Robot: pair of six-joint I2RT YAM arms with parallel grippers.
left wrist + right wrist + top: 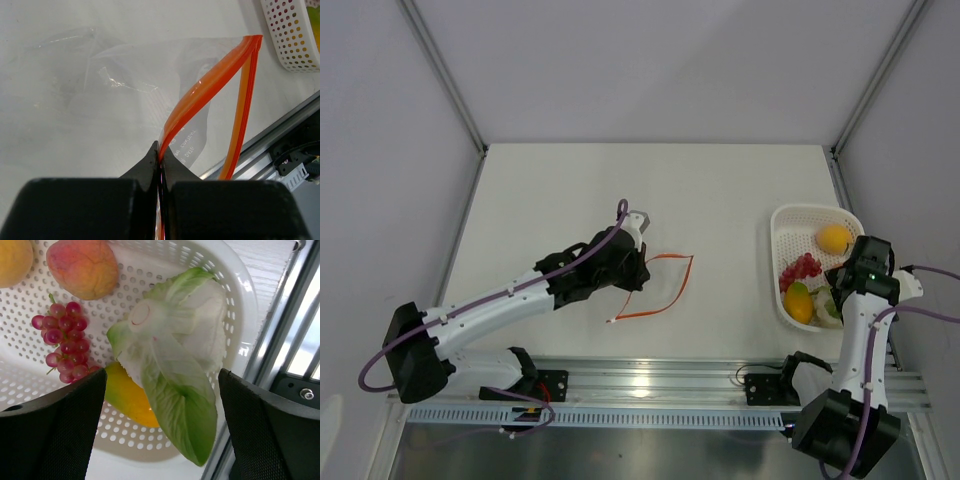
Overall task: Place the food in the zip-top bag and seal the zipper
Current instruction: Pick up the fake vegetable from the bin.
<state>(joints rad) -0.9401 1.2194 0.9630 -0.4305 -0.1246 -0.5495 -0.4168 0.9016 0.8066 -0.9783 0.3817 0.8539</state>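
1. The left gripper (161, 155) is sitting well to the left of the white basket (782, 222); its jaws are pressing fully together, pinching one zipper (200, 95) strip partway along.
2. The zip-top bag (125, 90) is held up by the left gripper with its mouth open, also well left of the basket; its clear body is spreading away from the basket; nothing is showing inside it.
3. The zipper is standing apart in two red-orange strips; one is rising from the pinched spot and arching toward the basket; the two are meeting at the corner nearest the basket.
4. The food is all lying inside the basket: an orange round fruit (835, 238) at the far end, a red berry cluster (67, 340) at the basket's left side, a yellow fruit (130, 402) and a white-green vegetable piece (170, 365) at the near end; the vegetable is lying partly over the yellow fruit.
5. The right gripper (162, 372) is hanging over the basket's near end; its jaws are standing wide apart, one on each side of the vegetable, gripping nothing.
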